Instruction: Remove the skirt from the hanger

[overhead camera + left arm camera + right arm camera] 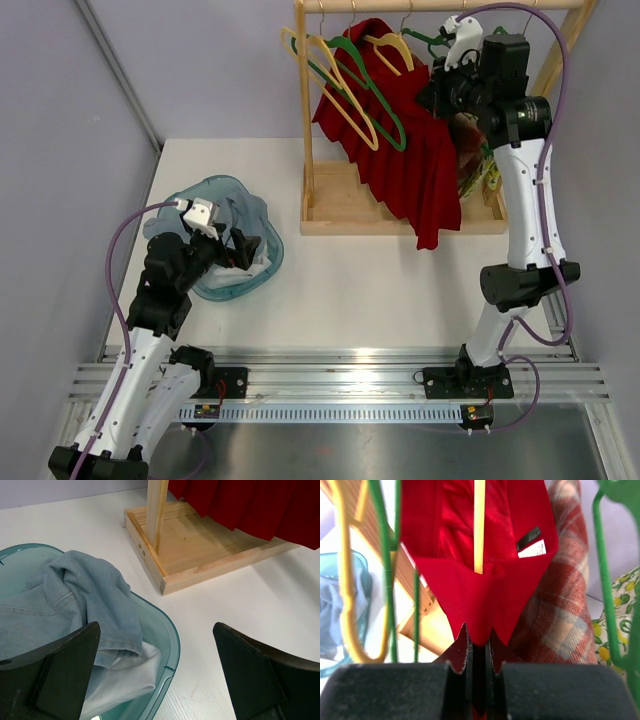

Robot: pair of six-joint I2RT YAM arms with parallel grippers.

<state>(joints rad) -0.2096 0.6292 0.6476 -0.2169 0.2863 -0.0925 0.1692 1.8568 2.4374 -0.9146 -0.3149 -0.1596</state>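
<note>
A red skirt (400,160) hangs on a yellow hanger (392,48) from the wooden rack's top rail, its hem reaching past the rack base. My right gripper (445,100) is high up at the skirt's upper right side. In the right wrist view it (479,642) is shut on a fold of the red skirt (480,590), with the yellow hanger bar (479,525) running up behind the cloth. My left gripper (245,250) stands open over the basin's right rim, far from the skirt. In its own view it (157,675) holds nothing, and the skirt's hem (250,510) shows at the top.
A teal basin (262,275) on the left holds jeans (85,590) and a white cloth (125,675). The rack's wooden base (340,205) sits at the back. Empty yellow (345,100) and green (372,105) hangers hang left of the skirt. A plaid garment (560,620) hangs on its right.
</note>
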